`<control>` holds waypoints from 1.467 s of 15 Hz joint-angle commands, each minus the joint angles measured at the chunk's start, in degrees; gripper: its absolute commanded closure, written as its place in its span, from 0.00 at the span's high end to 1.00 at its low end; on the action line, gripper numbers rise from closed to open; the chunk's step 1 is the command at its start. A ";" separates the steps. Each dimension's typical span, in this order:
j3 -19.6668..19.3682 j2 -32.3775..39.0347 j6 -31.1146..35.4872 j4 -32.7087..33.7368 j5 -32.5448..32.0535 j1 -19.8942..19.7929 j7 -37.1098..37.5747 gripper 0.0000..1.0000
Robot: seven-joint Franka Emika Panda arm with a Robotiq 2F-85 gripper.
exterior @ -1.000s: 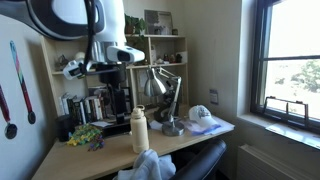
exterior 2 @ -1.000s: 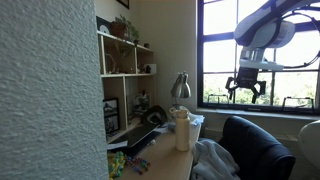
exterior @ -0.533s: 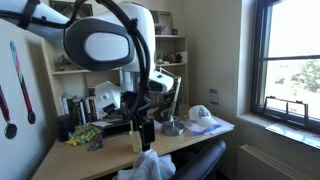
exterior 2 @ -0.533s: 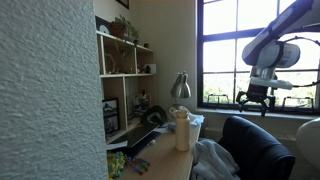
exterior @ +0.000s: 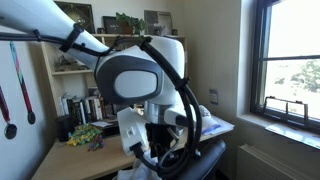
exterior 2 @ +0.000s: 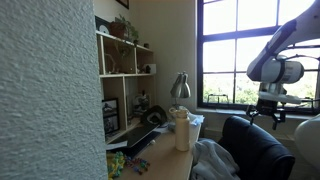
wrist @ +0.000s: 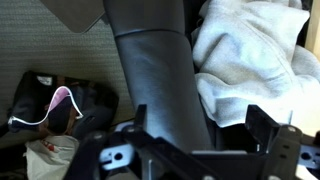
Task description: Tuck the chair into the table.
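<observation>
The table (exterior: 58, 158) is a light wooden desk with a shelf hutch (exterior 2: 123, 60) rising from its back edge. Books (exterior: 80, 105) stand along that back edge under the shelves. A green and yellow bunch (exterior: 86, 134) lies just in front of them, towards one end. A cream bottle (exterior 2: 183, 131) stands upright near the front edge, and a silver desk lamp (exterior 2: 180, 88) stands behind it.

Dorm-like bedroom study, wooden desk (exterior: 72, 157) with shelf hutch (exterior 2: 124, 60), books (exterior: 82, 104), desk lamp (exterior 2: 181, 88), large window (exterior 2: 235, 55)
</observation>
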 commanded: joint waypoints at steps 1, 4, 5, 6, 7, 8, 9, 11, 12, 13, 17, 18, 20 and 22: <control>0.06 4.60 1.77 1.81 -0.93 -0.73 -0.22 1.00; 0.04 7.53 2.99 2.79 -2.94 -1.24 0.27 1.00; -0.04 8.00 3.04 3.07 -4.28 -1.67 0.69 1.00; -0.15 8.42 2.99 3.45 -5.76 -2.12 1.09 1.00; -0.39 9.18 3.18 3.91 -6.26 -2.32 0.90 1.00; -0.51 9.54 3.28 4.07 -6.85 -2.56 0.90 1.00; -0.59 10.23 3.91 4.24 -6.60 -2.54 0.76 1.00; -0.63 10.76 6.12 3.61 -5.46 -2.19 0.97 1.00; -0.49 11.34 8.01 3.15 -4.22 -1.79 1.06 1.00; -0.37 11.85 10.06 2.65 -3.23 -1.50 1.21 1.00; 0.40 15.53 19.67 0.46 1.81 -0.03 1.26 1.00; 0.49 16.76 21.75 0.02 3.29 0.27 1.14 1.00; 1.06 18.95 25.62 -0.92 6.96 0.88 0.67 1.00; 1.00 18.37 23.70 -0.18 6.18 0.54 0.38 1.00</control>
